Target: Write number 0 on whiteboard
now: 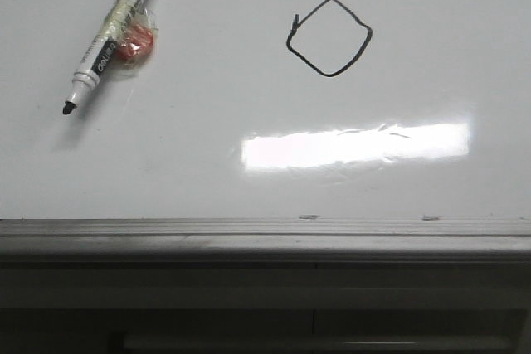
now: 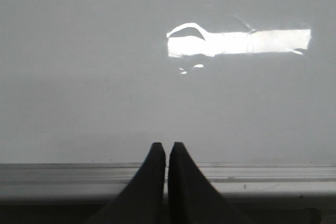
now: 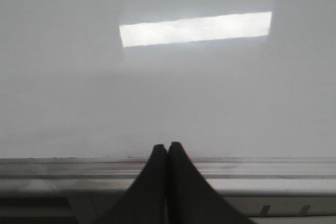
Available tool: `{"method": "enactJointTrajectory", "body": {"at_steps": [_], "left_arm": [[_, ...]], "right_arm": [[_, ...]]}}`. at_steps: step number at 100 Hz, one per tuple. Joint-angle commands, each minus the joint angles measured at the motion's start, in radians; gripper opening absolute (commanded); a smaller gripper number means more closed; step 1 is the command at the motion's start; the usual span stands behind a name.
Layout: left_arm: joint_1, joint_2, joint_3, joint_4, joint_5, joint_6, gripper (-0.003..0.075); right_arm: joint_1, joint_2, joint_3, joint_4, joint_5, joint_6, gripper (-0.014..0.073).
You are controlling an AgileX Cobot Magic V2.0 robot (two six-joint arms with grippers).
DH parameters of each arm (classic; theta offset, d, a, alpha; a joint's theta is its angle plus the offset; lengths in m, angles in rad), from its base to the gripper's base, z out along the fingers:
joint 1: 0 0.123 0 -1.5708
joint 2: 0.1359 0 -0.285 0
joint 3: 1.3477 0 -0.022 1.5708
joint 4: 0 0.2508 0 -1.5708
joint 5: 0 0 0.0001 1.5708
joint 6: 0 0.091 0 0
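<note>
We see the whiteboard as a smooth, glossy white sheet that mirrors a bright bar of light below the number 0, itself a thin, matt black ink line. Along the board's near edge, its frame looks like brushed grey metal with ridges. Left of the number 0, the marker seems smooth white plastic, with crinkled clear film against its side.

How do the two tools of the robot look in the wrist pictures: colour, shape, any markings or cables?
The left tool and the right tool look alike: each has two matte black fingers, broad at the base and curving in to narrow, rounded tips. No markings, cables or labels show on them. The arms themselves are out of view.
</note>
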Motion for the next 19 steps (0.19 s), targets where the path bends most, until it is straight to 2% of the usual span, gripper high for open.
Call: {"method": "enactJointTrajectory", "body": {"at_steps": [1, 19], "left_arm": [[0.001, -0.029, 0.031, -0.006, -0.03, -0.009, -0.002], [0.001, -0.029, 0.031, -0.006, -0.03, -0.009, -0.002]], "right_arm": [[-0.008, -0.019, 0.02, 0.006, -0.04, -0.007, -0.0069], [-0.008, -0.019, 0.02, 0.006, -0.04, -0.007, -0.0069]]}}
